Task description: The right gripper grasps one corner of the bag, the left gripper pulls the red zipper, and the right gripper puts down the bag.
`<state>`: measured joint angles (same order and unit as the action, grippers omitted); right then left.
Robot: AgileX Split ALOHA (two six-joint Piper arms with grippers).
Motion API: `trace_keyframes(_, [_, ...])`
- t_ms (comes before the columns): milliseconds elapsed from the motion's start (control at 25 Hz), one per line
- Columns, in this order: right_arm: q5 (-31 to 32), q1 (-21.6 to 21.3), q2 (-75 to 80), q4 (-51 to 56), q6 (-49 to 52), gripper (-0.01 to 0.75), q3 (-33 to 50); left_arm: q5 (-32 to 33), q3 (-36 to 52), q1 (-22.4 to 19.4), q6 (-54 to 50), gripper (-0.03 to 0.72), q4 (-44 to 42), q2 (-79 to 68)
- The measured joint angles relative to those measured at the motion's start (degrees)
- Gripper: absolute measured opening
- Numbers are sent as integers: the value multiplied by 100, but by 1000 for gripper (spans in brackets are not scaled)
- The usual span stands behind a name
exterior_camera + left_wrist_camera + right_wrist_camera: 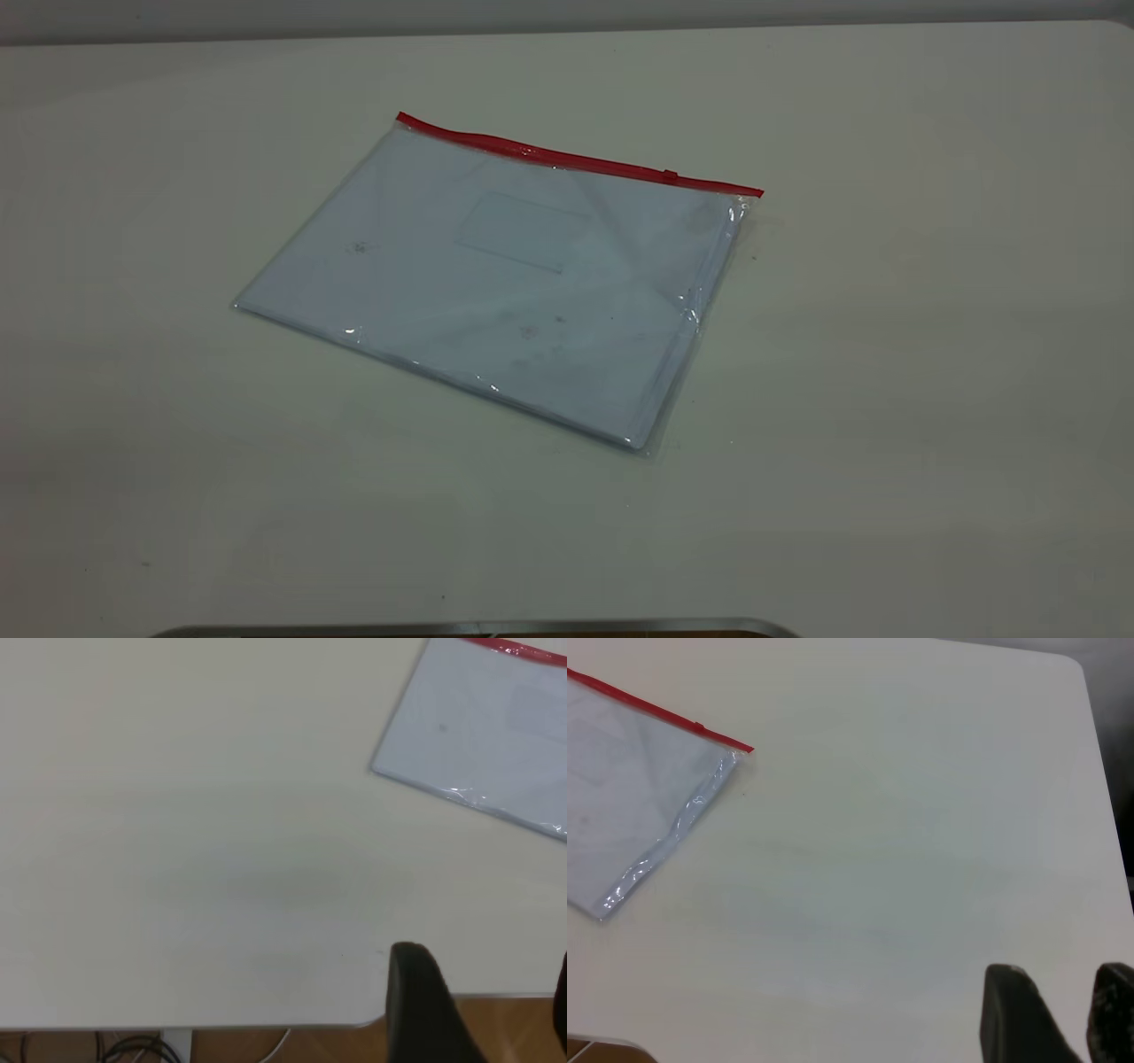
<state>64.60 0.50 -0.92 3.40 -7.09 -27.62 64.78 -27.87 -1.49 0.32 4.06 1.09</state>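
Note:
The bag (496, 275) lies flat on the white table, a clear pouch with white sheets inside. The red zipper (567, 158) runs along its far edge, with its slider tab (671, 175) near the right end. The corner of the bag (749, 197) where the red strip ends rests on the table. Neither gripper shows in the exterior view. My left gripper (483, 992) is open and empty over the table's edge, far from the bag (487, 726). My right gripper (1063, 997) is open and empty, well apart from the bag (629, 806) and its red corner (740, 753).
The white table (886, 399) spreads wide around the bag. A grey metal rim (478, 627) lies at the front edge. The left wrist view shows the table's edge (221, 1026) with cables below. The table's rounded corner (1076, 665) is in the right wrist view.

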Motion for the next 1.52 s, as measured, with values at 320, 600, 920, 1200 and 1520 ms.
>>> trace_keyframes(320, [0,0,0,5,0,239,0,0,0,0,0,424,40,0])
trace_keyframes(600, [0,0,0,29,0,239,0,-9,0,0,0,426,43,-192])
trace_keyframes(920, [0,0,0,29,0,350,0,-1280,-484,0,41,513,54,-1945])
trace_keyframes(1200, [-242,0,190,-5,309,571,-170,-2546,-996,0,218,535,61,-4072])
trace_keyframes(1520, [-1460,0,2472,307,339,584,-573,-3661,-1872,0,427,536,961,-6494])
